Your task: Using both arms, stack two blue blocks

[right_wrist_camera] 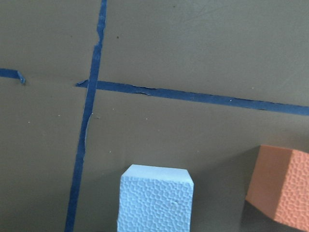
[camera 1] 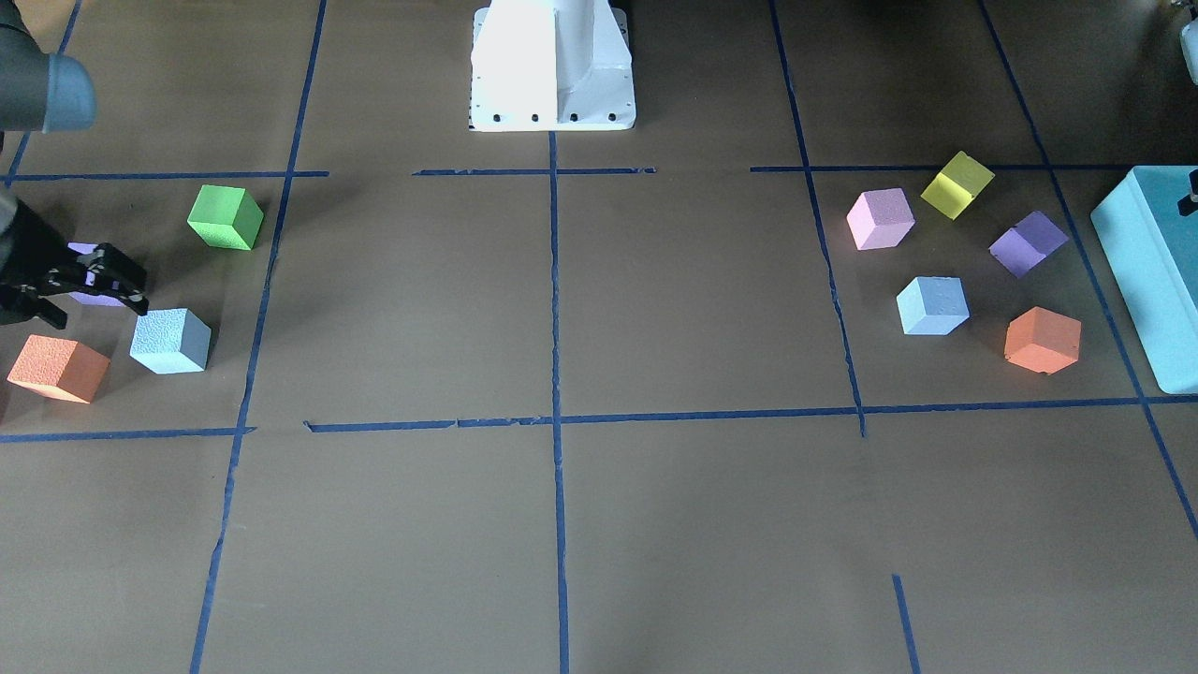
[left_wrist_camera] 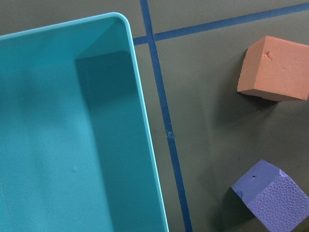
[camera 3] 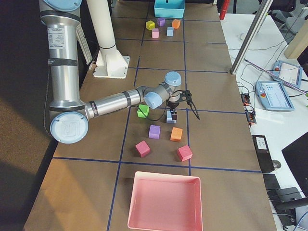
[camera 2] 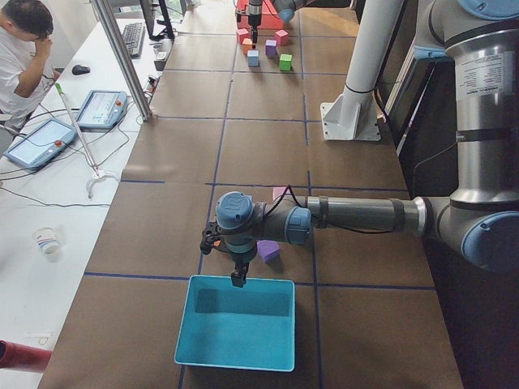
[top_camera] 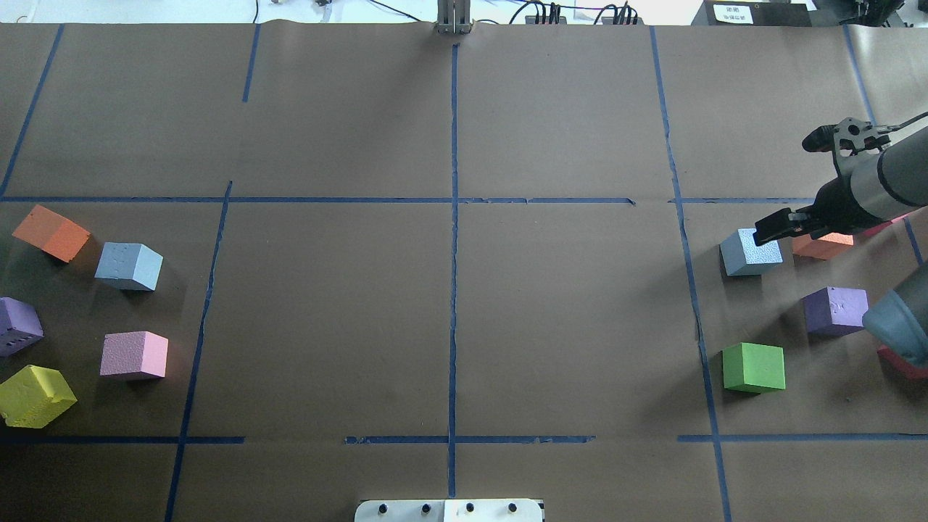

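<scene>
Two blue blocks lie well apart | right blue block (camera 1: 170,341) sits just under the spread right gripper (camera 1: 98,298) | left blue block (camera 1: 932,305) on robot's left side | left gripper (camera 2: 238,275) over teal box (camera 2: 183,324), cannot tell if spread | advice: straddle flat faces, descend square, miss orange block (camera 1: 58,369)

By the right edge of the table (top_camera: 565,326), the right gripper (top_camera: 768,229) hangs over one blue block (top_camera: 747,255); the other blue block (top_camera: 129,266) sits near the left edge.
</scene>
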`<state>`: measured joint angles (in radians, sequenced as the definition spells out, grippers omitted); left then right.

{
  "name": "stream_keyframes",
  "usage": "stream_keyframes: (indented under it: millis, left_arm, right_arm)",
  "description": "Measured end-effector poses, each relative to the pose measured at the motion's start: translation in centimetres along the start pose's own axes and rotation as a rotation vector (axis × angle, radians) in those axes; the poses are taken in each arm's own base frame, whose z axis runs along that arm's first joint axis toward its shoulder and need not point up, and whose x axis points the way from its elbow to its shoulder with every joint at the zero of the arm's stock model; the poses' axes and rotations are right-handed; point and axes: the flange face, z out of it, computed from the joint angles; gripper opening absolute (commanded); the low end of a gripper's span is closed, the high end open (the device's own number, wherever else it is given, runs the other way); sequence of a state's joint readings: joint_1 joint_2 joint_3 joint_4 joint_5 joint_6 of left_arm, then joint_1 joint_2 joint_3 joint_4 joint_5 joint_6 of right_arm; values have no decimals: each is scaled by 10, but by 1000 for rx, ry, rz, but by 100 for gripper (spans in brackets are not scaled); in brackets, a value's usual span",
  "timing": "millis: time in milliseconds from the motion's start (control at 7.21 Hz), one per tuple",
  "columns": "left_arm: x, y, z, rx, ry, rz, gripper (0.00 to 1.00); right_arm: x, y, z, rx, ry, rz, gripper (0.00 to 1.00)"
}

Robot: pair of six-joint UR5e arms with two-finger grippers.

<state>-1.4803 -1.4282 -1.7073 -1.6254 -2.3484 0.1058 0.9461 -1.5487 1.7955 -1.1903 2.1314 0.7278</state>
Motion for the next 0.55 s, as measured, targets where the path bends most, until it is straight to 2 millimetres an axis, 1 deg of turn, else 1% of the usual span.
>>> stream_keyframes:
  millis: [139,416,554]
  left_arm:
    - [0,0,0,1,0,1,100]
    - [0,0,0,1,0,1,100]
    - [0,0,0,0,0,1,100]
  right_arm:
    - [-7,5,12,-5,14,-2,99]
    - [-8,11,33,-22,43,-8,97]
    - [-8,11,46,-37,57,-9,74]
